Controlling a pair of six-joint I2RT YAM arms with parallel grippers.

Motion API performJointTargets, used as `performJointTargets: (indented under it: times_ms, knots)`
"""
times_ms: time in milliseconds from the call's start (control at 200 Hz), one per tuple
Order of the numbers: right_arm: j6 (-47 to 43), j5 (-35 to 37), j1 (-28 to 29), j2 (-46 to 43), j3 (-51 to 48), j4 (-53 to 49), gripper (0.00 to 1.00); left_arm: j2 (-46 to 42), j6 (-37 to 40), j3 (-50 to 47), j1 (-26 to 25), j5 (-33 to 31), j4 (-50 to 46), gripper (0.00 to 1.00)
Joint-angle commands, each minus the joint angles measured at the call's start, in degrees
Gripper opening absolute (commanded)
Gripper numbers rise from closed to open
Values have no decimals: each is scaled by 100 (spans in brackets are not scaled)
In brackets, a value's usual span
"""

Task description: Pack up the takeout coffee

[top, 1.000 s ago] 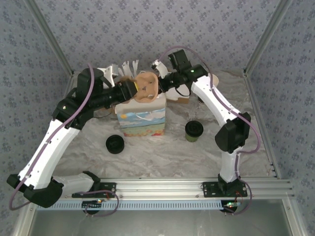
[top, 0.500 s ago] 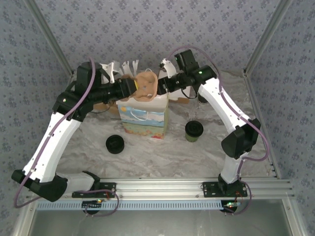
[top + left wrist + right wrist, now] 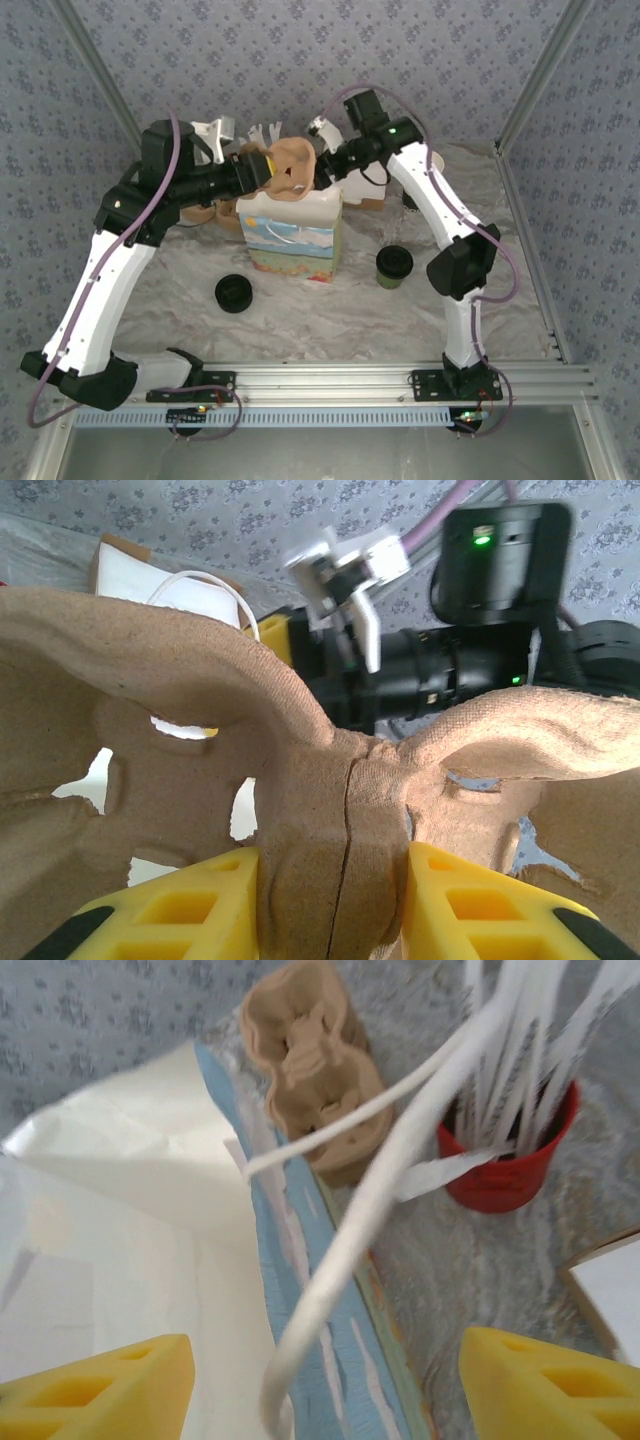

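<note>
Colours I see from here:
- takeout coffee [image 3: 394, 266] dark olive green, black lid on top
- loose lid [image 3: 233, 293] black too
- paper bag [image 3: 290, 240] printed in blue, yellow and green bands, white inside
- cup carrier [image 3: 292, 172] tan pulp
- red cup [image 3: 510, 1165], white sticks [image 3: 530, 1020]
- right gripper fingers [image 3: 90, 1380] bright yellow
- walls [image 3: 300, 60] grey-blue, tiny floral print
- left arm [image 3: 95, 295] and right arm [image 3: 430, 200] white, black joints

the left arm [image 3: 100, 290] bends up and reaches to the middle. the left gripper [image 3: 330, 905] squeezes tight on a brown carrier [image 3: 300, 730]. the right arm [image 3: 440, 215] reaches in too. the right gripper [image 3: 325, 1380] has its yellow fingers [image 3: 100, 1375] wide apart.
</note>
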Motion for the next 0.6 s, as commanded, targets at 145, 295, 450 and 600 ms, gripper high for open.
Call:
performJointTargets:
  times_ms: [145, 295, 450, 600]
  knots:
    - [-392, 171, 212, 255, 376, -508, 69, -91, 94, 258, 43, 153, -83, 36]
    - [-209, 260, 253, 284, 377, -422, 42, -73, 114, 258, 42, 127, -108, 36]
    - [93, 220, 254, 214, 379, -395, 20, -14, 206, 264, 42, 164, -153, 36]
    - [692, 358, 283, -29, 131, -243, 5, 81, 597, 187, 44, 478, -97, 36]
